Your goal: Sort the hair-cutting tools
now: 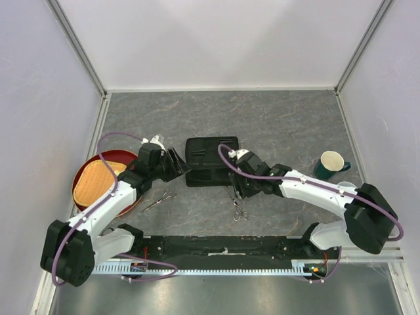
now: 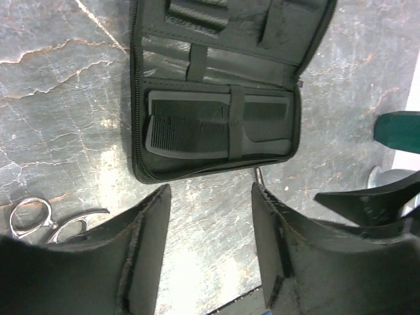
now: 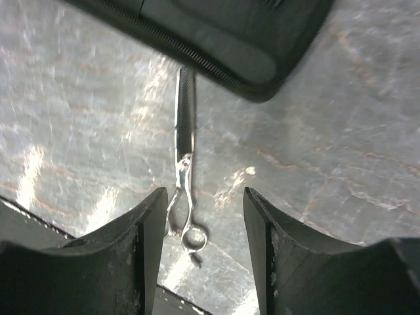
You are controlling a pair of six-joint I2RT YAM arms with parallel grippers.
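Note:
An open black case (image 1: 210, 161) lies mid-table. In the left wrist view two black combs (image 2: 190, 128) sit under a strap inside the case (image 2: 216, 52). One pair of silver scissors (image 1: 159, 200) lies left of centre and shows in the left wrist view (image 2: 39, 220). A second pair (image 1: 237, 209) lies below the case's right corner. My left gripper (image 1: 177, 164) (image 2: 210, 190) is open and empty just short of the case's edge. My right gripper (image 1: 235, 190) (image 3: 205, 193) is open over the second scissors (image 3: 185, 157), whose handle rings lie near the left finger.
A red tray (image 1: 82, 172) holding a woven yellow mat sits at the left under my left arm. A dark green cup (image 1: 331, 164) with a pale inside stands at the right. The case corner (image 3: 249, 46) fills the top of the right wrist view.

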